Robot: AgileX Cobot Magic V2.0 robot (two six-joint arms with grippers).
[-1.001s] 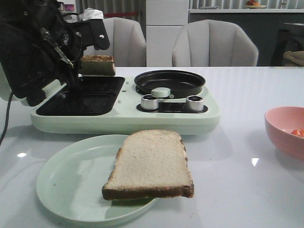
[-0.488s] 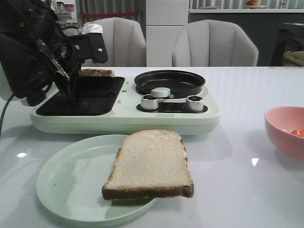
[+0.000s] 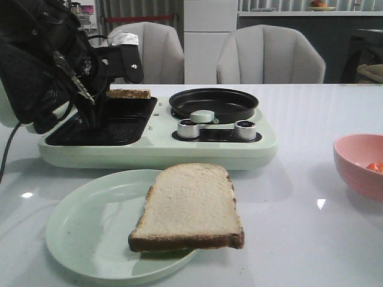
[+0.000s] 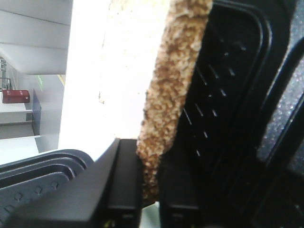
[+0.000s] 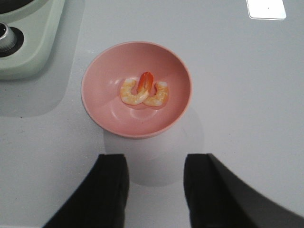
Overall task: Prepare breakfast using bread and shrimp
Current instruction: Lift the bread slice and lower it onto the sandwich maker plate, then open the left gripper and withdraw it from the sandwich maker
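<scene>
One slice of bread (image 3: 191, 206) lies flat on the pale green plate (image 3: 84, 233) at the front, overhanging its right rim. A second, toasted slice of bread (image 3: 128, 93) hangs level just above the far end of the black grill plate (image 3: 116, 122). In the left wrist view my left gripper (image 4: 151, 183) is shut on the crust edge of this bread (image 4: 178, 71). Two curled orange-and-white shrimp (image 5: 142, 92) lie in the pink bowl (image 5: 109, 116). My right gripper (image 5: 154, 185) hovers open above the table beside that bowl, holding nothing. In the front view a shrimp (image 3: 374, 167) shows in the bowl (image 3: 356, 161).
The pale green breakfast maker (image 3: 155, 152) spans the table's middle, with a round black pan (image 3: 213, 103) and two silver knobs (image 3: 245, 128) on its right half. The left arm's bulk (image 3: 42, 66) fills the upper left. Two grey chairs stand behind the table.
My left gripper has lowered the toasted slice toward the grill plate, then shifted it slightly right. The plate, the other slice and the bowl have not moved.
</scene>
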